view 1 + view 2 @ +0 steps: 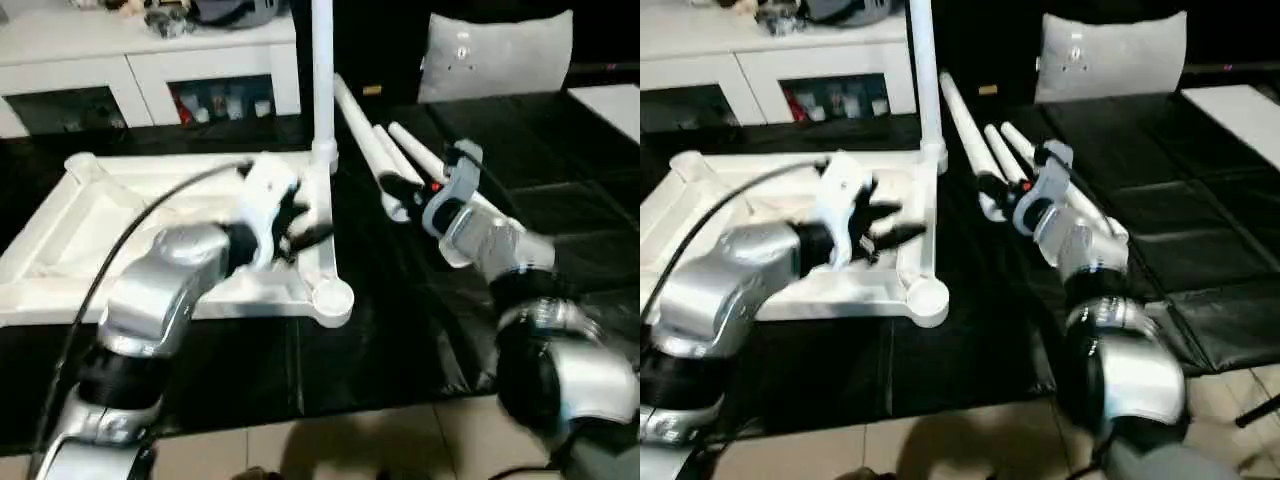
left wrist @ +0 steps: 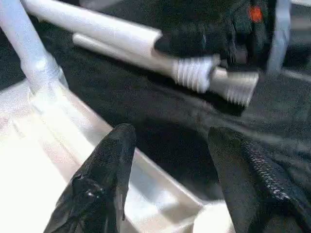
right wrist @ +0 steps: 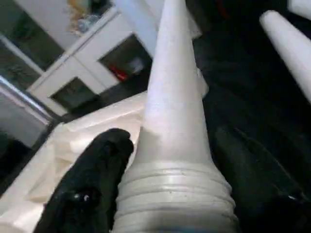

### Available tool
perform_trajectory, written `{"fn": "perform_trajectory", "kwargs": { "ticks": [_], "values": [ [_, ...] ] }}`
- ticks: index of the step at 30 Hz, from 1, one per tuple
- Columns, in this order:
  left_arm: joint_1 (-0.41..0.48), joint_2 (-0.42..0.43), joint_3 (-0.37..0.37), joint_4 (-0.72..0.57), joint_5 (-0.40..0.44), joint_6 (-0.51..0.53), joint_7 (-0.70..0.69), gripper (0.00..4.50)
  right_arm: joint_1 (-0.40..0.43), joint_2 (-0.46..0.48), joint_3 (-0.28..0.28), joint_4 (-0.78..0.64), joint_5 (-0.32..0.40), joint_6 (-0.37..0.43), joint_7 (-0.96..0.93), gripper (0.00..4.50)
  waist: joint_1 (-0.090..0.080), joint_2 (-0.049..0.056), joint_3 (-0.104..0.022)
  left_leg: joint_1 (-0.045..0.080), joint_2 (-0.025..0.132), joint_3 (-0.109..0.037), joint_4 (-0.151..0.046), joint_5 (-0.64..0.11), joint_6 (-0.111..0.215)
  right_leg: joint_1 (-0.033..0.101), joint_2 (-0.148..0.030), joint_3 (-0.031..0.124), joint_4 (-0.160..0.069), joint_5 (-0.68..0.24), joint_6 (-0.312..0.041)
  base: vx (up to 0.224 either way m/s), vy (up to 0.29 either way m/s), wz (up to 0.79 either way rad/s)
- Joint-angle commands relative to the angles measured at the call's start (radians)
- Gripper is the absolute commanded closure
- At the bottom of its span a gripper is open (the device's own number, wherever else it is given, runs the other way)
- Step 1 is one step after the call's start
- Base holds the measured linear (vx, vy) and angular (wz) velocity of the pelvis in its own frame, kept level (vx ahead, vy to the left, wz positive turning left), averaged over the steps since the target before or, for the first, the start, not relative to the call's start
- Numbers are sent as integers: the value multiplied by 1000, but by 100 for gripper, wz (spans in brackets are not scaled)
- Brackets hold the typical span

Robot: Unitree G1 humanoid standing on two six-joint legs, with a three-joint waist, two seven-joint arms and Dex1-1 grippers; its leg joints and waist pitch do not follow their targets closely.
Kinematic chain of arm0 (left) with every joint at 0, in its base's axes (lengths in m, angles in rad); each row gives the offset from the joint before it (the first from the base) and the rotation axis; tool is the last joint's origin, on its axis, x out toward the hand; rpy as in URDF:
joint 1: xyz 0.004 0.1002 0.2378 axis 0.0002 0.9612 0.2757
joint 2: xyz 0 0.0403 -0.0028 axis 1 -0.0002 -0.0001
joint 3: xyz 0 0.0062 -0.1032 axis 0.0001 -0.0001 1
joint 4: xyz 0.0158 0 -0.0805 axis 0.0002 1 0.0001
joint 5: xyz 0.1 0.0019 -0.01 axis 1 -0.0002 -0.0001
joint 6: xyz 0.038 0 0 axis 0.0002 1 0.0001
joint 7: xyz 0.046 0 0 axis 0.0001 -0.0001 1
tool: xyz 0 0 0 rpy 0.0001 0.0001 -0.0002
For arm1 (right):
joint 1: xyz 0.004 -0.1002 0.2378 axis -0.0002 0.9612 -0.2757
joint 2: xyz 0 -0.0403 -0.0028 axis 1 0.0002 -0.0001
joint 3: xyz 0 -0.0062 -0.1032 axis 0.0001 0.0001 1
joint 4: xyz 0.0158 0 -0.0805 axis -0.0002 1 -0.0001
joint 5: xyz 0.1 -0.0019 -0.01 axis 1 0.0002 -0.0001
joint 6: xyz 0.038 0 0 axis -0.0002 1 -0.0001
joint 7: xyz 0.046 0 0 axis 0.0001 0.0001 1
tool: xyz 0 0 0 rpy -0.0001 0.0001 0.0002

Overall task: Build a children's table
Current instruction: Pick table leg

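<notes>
The children's table top (image 1: 60, 230) lies upside down on the black mat, ribbed underside up. One white leg (image 1: 322, 70) stands upright in its far right corner socket. Two loose legs (image 1: 365, 130) lie on the mat just right of it. My left gripper (image 1: 300, 225) hovers over the top's right rim, open, with nothing between its fingers (image 2: 104, 165). My right gripper (image 1: 405, 188) holds another loose leg off the mat by its threaded end. In the right wrist view this leg (image 3: 175, 97) runs between its fingers (image 3: 104, 155).
A white cabinet (image 1: 150, 60) stands behind the table top. A grey cushion (image 1: 495, 55) leans at the back right, and a flat white board (image 1: 610, 100) sits at the right edge. A black cable (image 1: 130, 230) arches over my left forearm. Tiled floor (image 1: 350, 450) borders the mat's front.
</notes>
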Motion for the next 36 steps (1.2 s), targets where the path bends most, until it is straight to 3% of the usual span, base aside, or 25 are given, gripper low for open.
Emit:
{"fn": "perform_trajectory", "kwargs": {
  "ticks": [1,6,7,8,11,12,14,15,16,17,21,26,32,36],
  "values": [
    [-3,7,0,24,17,-12,14,144,27,4,17,-82,28,33,21,183,3,1,-90,23,31,-14,-56,-191,64,56,-59,23,-70,-184,-254,0,0,0],
    [19,8,-7,12,22,-8,12,144,107,18,38,-189,27,79,-2,184,0,-1,-82,28,33,-16,-63,-257,26,48,-58,23,-81,-309,-214,0,0,0],
    [35,7,-7,-1,18,0,14,144,149,27,51,-250,25,104,-14,184,-3,-20,-83,27,33,-14,-64,-261,24,48,-58,24,-85,-324,-204,0,0,0],
    [44,6,-7,-7,15,4,16,144,167,30,57,-279,27,114,-16,184,3,-9,-83,27,34,-16,-65,-243,23,49,-61,27,-83,-325,-196,0,0,0],
    [54,-9,6,-12,4,7,36,144,201,37,70,-340,40,130,-8,184,1,-9,-84,25,34,-16,-65,-237,23,47,-60,27,-84,-323,-191,0,0,0],
    [57,-20,15,-9,-2,5,49,144,217,39,75,-374,49,141,-3,184,-1,-30,-84,24,34,-14,-65,-239,24,46,-60,27,-87,-335,-189,0,0,0],
    [57,-20,15,-9,-2,5,49,144,217,39,75,-374,49,141,-3,184,1,-17,-82,24,34,-16,-66,-238,22,44,-62,26,-85,-362,-175,0,0,0],
    [48,-64,64,4,-35,12,78,144,247,57,54,-435,69,115,-20,184,-1,-27,-81,24,34,-15,-66,-241,23,43,-60,27,-87,-365,-172,0,0,0],
    [46,-68,68,5,-39,13,79,144,250,60,51,-441,73,111,-20,184,4,-23,-81,30,33,-13,-63,-241,22,40,-63,30,-90,-372,-170,0,0,0],
    [40,-87,90,7,-57,20,87,144,262,72,36,-468,92,93,-19,184,4,-25,-81,24,33,-12,-64,-231,29,42,-65,31,-91,-371,-167,0,0,0],
    [4,-181,207,18,-166,44,122,144,336,126,11,-645,192,44,21,184,7,-25,-81,26,35,-13,-66,-227,37,41,-62,30,-91,-363,-158,0,0,0],
    [-60,-290,349,75,-316,54,190,144,397,177,-15,-772,322,67,86,184,11,-29,-78,21,28,-13,-65,-229,50,42,-60,28,-99,-390,-143,0,0,0],
    [-135,-383,472,131,-487,99,233,144,464,171,47,-865,372,109,161,184,16,-31,-75,20,28,-16,-68,-239,43,39,-61,26,-109,-454,-112,0,0,0],
    [-154,-405,489,143,-532,125,231,144,485,153,95,-891,367,124,191,184,17,-31,-75,19,27,-16,-67,-235,39,39,-60,25,-111,-474,-93,0,0,0]
  ]
}}
